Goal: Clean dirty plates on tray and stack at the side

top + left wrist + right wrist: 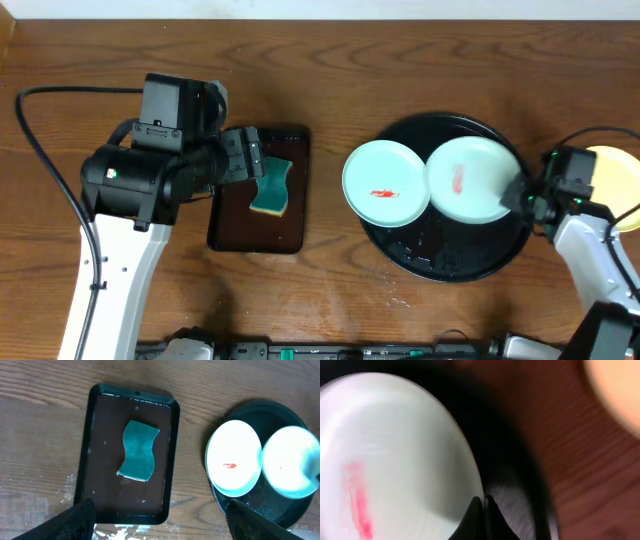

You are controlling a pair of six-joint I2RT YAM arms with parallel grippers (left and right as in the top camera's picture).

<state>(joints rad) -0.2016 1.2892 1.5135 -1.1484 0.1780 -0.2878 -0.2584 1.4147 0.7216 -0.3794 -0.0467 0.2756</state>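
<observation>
While the left gripper hangs wide open, the right gripper sits shut at the rim of one mint plate.
One wavy teal sponge in one brown rectangular tray; two round mint plates, each smeared red, on the glossy black tray, any pinch unclear; one yellow plate off-tray, half hidden and cropped.

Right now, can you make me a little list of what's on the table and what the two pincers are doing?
Black tray: holds left mint plate and right mint plate, each with a red smear
Yellow plate: on the table, right of the black tray
Sponge: teal, in the brown tray
Left pincer: open, above the brown tray
Right pincer: shut, tips at the right mint plate's rim
</observation>
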